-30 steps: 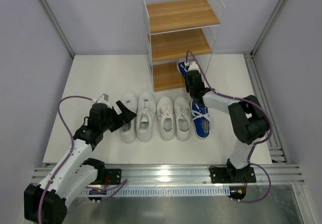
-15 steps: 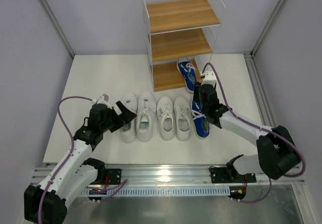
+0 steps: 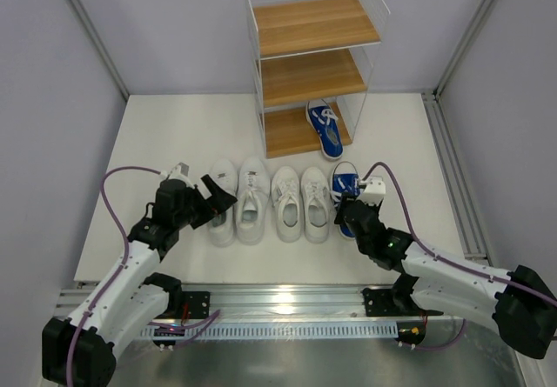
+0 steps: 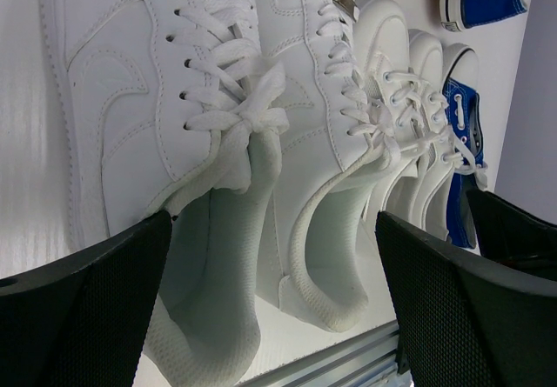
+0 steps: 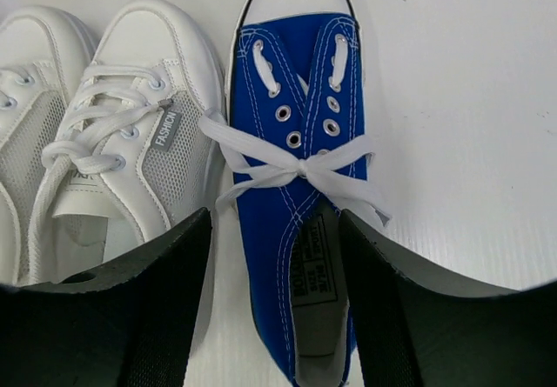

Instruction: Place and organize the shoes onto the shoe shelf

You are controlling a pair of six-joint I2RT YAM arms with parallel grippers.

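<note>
Right hand (image 5: 274,230) spread above blue shoe (image 5: 296,135).

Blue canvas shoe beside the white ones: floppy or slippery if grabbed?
Probably floppy: the blue shoe looks like thin canvas. Its loose bow of laces could snag. Lying flat, it seems unlikely to roll.

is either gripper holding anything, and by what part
Nothing is held. The left gripper is open over the white shoes, right gripper open over the row's blue shoe, at its heel.
</note>
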